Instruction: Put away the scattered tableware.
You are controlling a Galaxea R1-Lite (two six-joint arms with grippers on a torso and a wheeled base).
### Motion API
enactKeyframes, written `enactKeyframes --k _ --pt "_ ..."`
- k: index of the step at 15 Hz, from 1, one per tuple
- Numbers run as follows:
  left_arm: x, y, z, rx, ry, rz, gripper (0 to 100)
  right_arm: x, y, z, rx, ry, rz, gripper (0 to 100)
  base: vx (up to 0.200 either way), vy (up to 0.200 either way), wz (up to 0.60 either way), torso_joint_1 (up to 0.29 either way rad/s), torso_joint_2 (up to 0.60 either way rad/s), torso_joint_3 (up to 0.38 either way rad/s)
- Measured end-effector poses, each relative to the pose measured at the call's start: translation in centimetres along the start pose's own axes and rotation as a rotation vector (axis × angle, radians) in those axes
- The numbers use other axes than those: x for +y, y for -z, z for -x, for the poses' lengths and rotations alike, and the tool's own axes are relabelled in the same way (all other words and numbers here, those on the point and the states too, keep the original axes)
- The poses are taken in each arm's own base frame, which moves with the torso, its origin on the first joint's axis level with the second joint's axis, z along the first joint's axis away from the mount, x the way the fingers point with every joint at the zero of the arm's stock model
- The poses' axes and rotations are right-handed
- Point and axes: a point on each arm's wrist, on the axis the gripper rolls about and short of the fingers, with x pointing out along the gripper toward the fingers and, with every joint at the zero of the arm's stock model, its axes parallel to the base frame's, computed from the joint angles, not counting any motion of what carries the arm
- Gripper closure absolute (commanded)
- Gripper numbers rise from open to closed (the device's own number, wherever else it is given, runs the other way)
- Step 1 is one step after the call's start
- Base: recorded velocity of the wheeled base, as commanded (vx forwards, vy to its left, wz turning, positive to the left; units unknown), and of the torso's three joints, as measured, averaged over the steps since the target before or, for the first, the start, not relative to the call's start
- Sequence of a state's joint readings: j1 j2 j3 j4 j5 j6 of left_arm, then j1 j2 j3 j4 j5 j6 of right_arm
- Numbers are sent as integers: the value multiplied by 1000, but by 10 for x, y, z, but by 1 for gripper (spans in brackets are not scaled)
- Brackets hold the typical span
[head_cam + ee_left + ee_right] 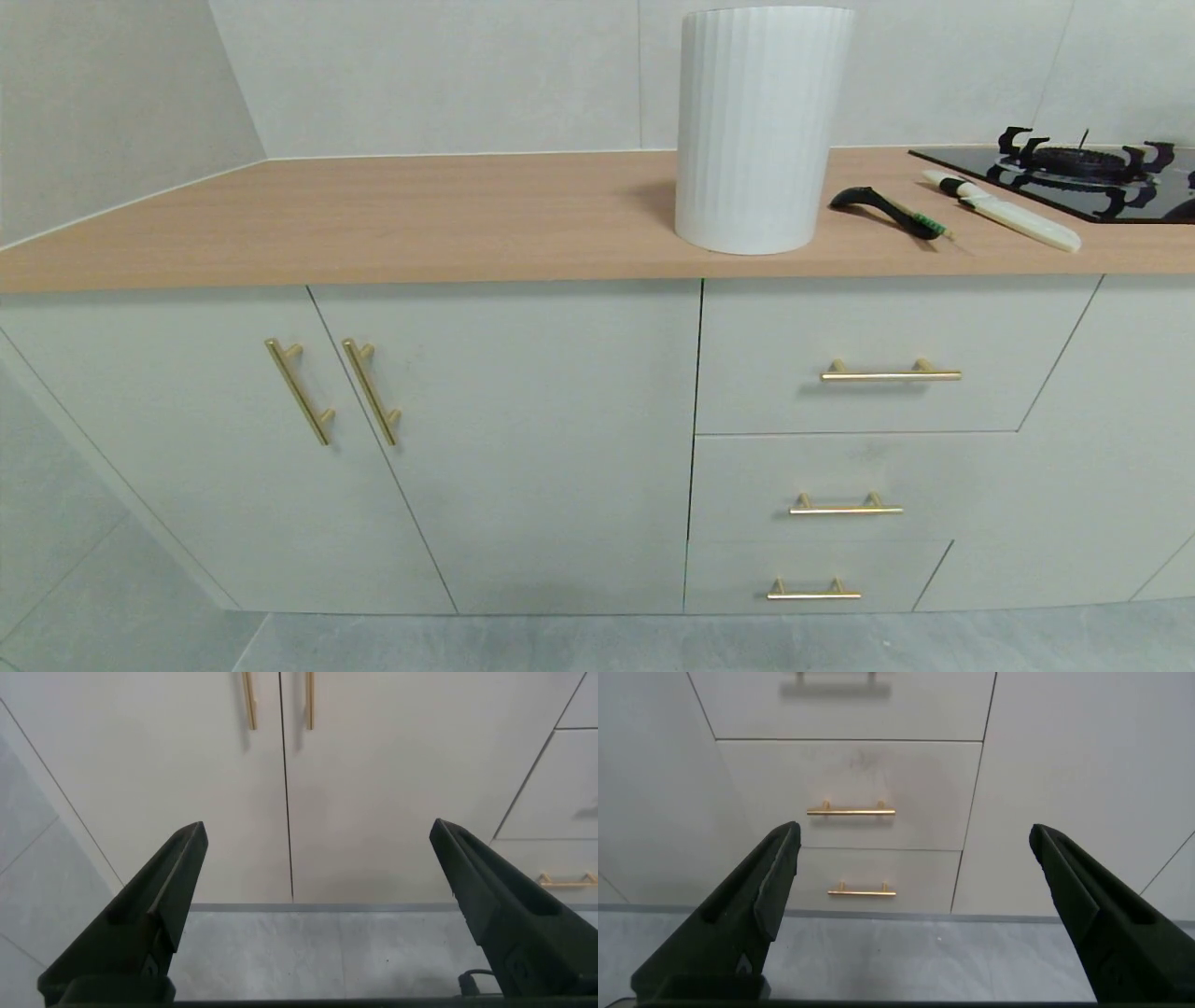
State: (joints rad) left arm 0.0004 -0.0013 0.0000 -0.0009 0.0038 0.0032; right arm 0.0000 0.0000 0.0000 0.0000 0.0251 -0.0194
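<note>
Hanging low before the cabinet fronts, the left end effector (318,833) faces two cupboard doors (392,784) and the right end effector (915,835) faces the drawers (850,793), each with fingers spread wide and empty. Two utensils lie on the bench (420,215), a black-handled tool (878,203) and a white knife (1022,224), between one white ribbed canister (754,131) and the hob (1074,177).
</note>
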Motion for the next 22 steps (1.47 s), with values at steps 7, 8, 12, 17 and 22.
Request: enactKeyframes --k 7,8,12,17,22 --pt "0 0 0 0 0 0 0 -1 -43 9 -84 -51 -72 0 0 0 0 0 0 0" --pt "0 0 0 -1 -1 0 0 -2 -51 6 -59 -74 -78 0 0 0 0 0 0 0" --pt "0 0 0 0 -1 0 0 -1 -72 -26 150 -144 -75 0 0 0 0 0 0 0" --pt "0 0 0 0 -1 0 0 7 -92 -92 436 -178 -18 0 0 0 0 0 0 0" --pt "0 0 0 0 0 0 0 19 -83 -183 553 -190 9 0 0 0 0 0 0 0"
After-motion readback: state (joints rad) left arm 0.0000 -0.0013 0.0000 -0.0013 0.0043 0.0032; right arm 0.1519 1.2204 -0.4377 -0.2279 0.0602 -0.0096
